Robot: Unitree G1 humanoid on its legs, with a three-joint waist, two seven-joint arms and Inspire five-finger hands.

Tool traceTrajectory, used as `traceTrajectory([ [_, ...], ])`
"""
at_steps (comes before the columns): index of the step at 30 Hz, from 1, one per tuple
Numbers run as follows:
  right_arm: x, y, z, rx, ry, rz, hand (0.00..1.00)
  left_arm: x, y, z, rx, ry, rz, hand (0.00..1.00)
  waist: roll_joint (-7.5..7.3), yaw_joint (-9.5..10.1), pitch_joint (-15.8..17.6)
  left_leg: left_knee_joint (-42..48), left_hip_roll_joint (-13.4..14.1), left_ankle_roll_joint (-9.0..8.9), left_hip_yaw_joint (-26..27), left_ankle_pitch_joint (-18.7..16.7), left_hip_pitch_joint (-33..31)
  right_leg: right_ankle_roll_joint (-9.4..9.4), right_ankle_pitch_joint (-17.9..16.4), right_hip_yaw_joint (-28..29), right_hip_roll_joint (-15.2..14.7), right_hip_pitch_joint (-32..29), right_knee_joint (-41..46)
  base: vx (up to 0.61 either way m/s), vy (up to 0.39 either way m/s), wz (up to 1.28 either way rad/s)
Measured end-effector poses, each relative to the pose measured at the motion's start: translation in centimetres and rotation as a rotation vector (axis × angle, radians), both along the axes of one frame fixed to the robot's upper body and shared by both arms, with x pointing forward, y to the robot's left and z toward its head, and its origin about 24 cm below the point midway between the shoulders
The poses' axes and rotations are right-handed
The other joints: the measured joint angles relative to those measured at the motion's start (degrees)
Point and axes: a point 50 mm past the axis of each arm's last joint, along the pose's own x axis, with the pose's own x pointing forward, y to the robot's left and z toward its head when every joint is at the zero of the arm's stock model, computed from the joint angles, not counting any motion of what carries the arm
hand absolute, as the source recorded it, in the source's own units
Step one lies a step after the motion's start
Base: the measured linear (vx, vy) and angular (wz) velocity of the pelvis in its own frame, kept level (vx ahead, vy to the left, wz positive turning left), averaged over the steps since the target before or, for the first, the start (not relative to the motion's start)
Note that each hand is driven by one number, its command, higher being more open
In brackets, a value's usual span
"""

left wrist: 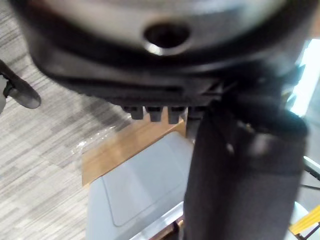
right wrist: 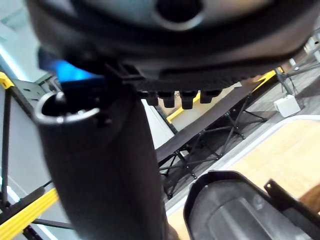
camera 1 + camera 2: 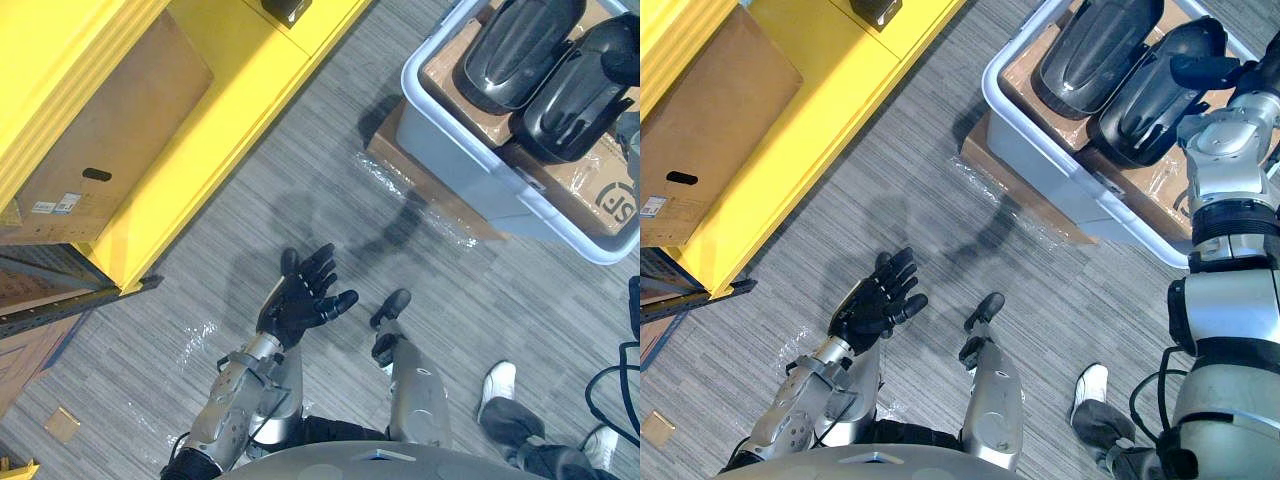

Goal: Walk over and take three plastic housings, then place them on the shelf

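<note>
Black plastic housings [image 3: 515, 45] lie in the grey bin [image 3: 432, 95], right hand [image 3: 1215, 72] over one, fingers uncurled, left hand [image 3: 298, 302] open and empty well short of the bin; a shallow grasp on the glossy curved shell could slip.

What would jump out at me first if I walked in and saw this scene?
Probably the bright yellow shelf at the upper left, then the pale grey bin at the upper right, with glossy black plastic housings lying in it. Nearer the camera, the left robot hand hangs open above the striped carpet, while the right robot hand reaches over the housings in the bin.
</note>
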Motion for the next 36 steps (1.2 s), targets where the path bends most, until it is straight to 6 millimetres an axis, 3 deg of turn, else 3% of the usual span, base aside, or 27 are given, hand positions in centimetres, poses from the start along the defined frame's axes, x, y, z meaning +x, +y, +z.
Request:
traceTrajectory([
  [11, -0.8, -1.1, -0.8, 0.023, -0.014, -0.146, 1.0, -0.2, -0.4, 0.0, -0.006, -0.007, -0.006, 1.0, 0.16, -0.68, -0.1, 0.4, -0.1, 0.17, 0.1, 0.2, -1.7, -0.14, -0.1, 0.2, -0.4, -2.0, 1.1, 0.0, 0.0, 0.0],
  [22, -1.6, -3.0, -2.3, 0.148, 0.052, -0.146, 1.0, -0.2, -0.4, 0.0, -0.006, -0.004, -0.004, 1.0, 0.51, -1.27, 0.0, 3.5, 0.4, 0.44, 0.7, -1.1, -3.7, -0.21, -0.1, 1.5, -0.5, -3.8, 2.0, 0.0, -0.001, -0.06],
  [29, -1.7, -3.4, -3.1, 0.164, 0.106, -0.113, 1.0, -0.2, -0.4, -0.1, -0.006, 0.0, -0.001, 1.0, 1.44, -0.85, 0.0, 4.4, 0.4, 0.55, 0.5, -1.5, -5.3, -0.13, 0.0, 1.5, -0.6, -5.1, 1.9, 0.01, 0.001, 0.0],
  [36, -1.5, -3.2, -3.2, 0.155, 0.134, -0.088, 1.0, -0.2, -0.9, 0.0, -0.028, -0.001, 0.003, 1.0, 3.57, -0.39, 0.1, 4.4, 0.3, 0.55, 0.1, -1.5, -5.4, -0.18, -0.1, 1.2, -0.7, -5.0, 2.1, 0.03, 0.0, 0.02],
])
